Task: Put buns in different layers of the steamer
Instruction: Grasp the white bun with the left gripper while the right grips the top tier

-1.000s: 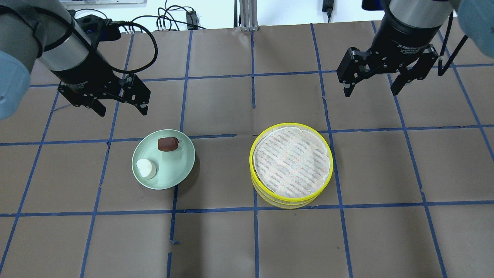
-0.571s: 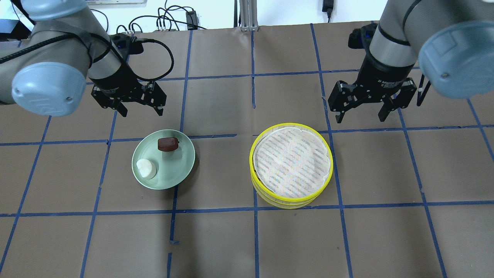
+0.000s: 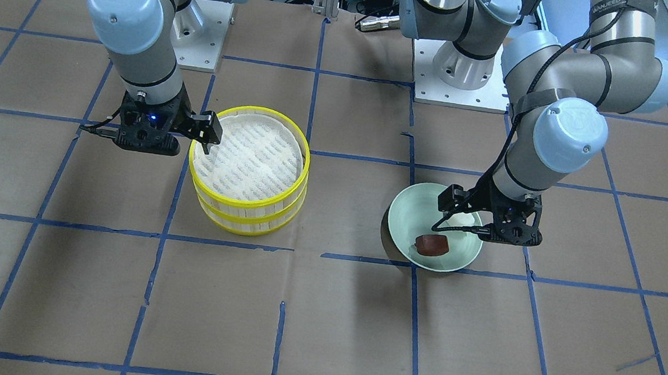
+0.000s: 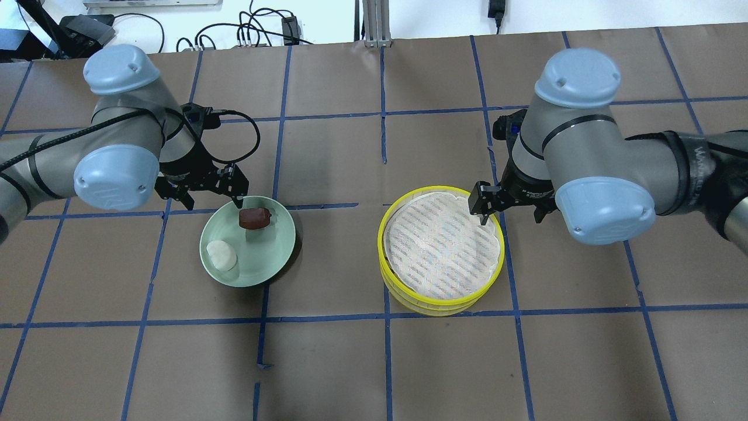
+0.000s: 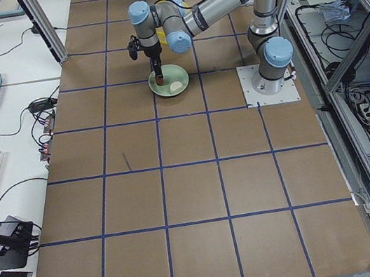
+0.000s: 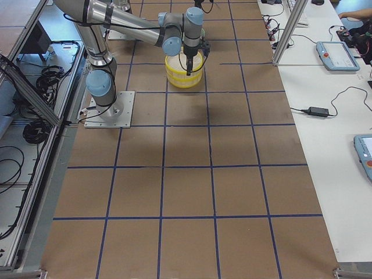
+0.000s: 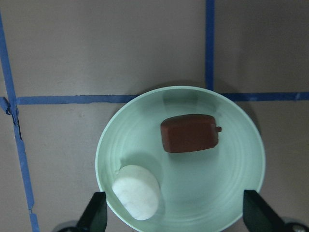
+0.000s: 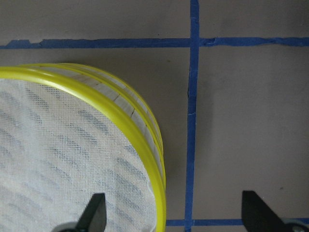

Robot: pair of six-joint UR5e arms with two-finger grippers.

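Note:
The white bun [image 4: 221, 255] and the reddish-brown bun [image 4: 254, 218] lie on a pale green plate [image 4: 266, 251]. My left gripper [image 4: 213, 202] is open and empty over the plate's far edge. In the left wrist view both the white bun [image 7: 137, 192] and the brown bun [image 7: 189, 133] lie ahead of the fingers. The stacked two-tier steamer [image 4: 435, 304] stands to the right, its top layer empty. My right gripper [image 4: 509, 217] is open and straddles the steamer's far-right rim [image 8: 116, 113]. In the front view the brown bun [image 3: 432, 244] shows and the white bun is partly hidden.
The table [image 4: 374, 362] is covered in brown paper with a grid of blue tape. Cables [image 4: 257, 29] lie along the far edge. The arm bases [image 3: 460, 76] stand behind the plate and steamer. Open table surface lies between the plate and the steamer.
Both arms have come down and nearer. The left gripper has moved to the plate's far edge. The right gripper has moved to the steamer's far-right rim. Buns and steamer have not moved.

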